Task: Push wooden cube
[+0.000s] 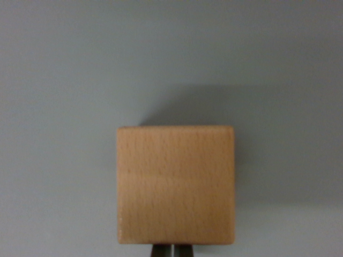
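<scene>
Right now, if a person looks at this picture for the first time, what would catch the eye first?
The wooden cube stands out first: a light, square block in the lower middle of the wrist view, on a plain grey surface. It casts a dark shadow above it and toward the wrist view's right. At the bottom edge, just below the cube, the gripper tips show close together.

Plain grey-blue matte surface (69, 80) fills view; soft shadow on upper right part; light even, diffuse
</scene>
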### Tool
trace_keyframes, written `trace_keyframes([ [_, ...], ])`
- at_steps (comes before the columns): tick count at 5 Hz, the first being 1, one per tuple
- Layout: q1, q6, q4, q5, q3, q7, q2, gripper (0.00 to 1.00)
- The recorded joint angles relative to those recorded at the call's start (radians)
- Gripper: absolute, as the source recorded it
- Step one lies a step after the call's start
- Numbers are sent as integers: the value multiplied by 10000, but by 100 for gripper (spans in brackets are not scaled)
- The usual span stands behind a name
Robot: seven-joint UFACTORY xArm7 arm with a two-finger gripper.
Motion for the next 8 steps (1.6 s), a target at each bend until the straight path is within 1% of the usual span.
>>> trace_keyframes([
  [1,5,180,479,-8,10,33,298,100],
  [2,5,180,479,-8,10,33,298,100],
  [3,9,360,958,-17,21,67,596,100],
  [4,9,360,958,-17,21,67,596,100],
  [5,13,524,1393,-24,30,97,866,100],
  [6,13,524,1393,-24,30,97,866,100],
  [7,18,690,1834,-32,39,128,1141,100],
  [8,18,690,1834,-32,39,128,1141,100],
])
